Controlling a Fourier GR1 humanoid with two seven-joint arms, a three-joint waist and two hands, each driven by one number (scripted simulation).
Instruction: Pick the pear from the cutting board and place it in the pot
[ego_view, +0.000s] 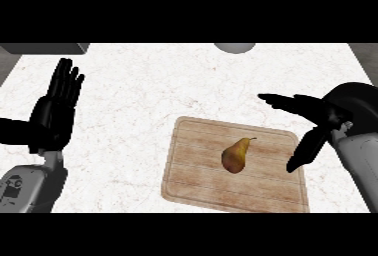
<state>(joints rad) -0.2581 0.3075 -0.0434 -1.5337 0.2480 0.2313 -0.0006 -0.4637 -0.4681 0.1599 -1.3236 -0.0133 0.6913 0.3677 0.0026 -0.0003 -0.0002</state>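
Across the pale marbled desk (148, 90), a wooden cutting board (199, 185) is laid towards the near right. The right robot hand (328, 117) is held released near the board's right edge, fingers and thumb spread, nothing grasped. The left robot hand (53, 120) is rested open at the left, fingers up. The pear (235, 156) is found on the board's middle, untouched. The reach is judged to be the step in hand; next, the right robot hand must be brought over the pear and closed round it. A black rounded shape (235, 47) behind the right hand may be the pot.
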